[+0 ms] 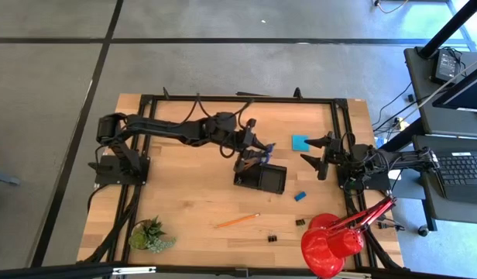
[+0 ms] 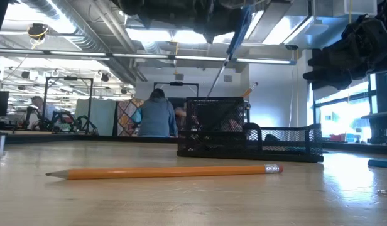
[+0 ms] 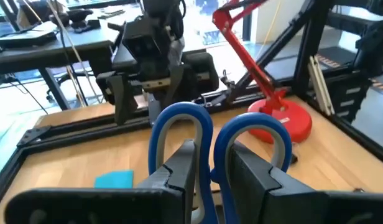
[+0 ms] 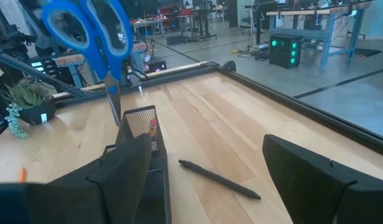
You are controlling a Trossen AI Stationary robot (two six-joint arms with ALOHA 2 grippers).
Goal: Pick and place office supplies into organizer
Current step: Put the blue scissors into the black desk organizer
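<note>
Our left gripper (image 1: 250, 151) grips the scissors (image 3: 198, 140) above the organizer (image 1: 262, 178); at three o'clock, our right gripper (image 1: 316, 151) gapes empty.

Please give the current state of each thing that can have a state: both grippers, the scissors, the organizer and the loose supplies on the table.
left gripper: shut on the scissors, above the organizer
scissors: held in the air, blades pointing down
right gripper: open, empty, beside the organizer
organizer: upright on the table, one pencil standing in it
orange pencil: lying flat on the table
black pen: lying flat on the table
note pad: lying flat on the table
</note>
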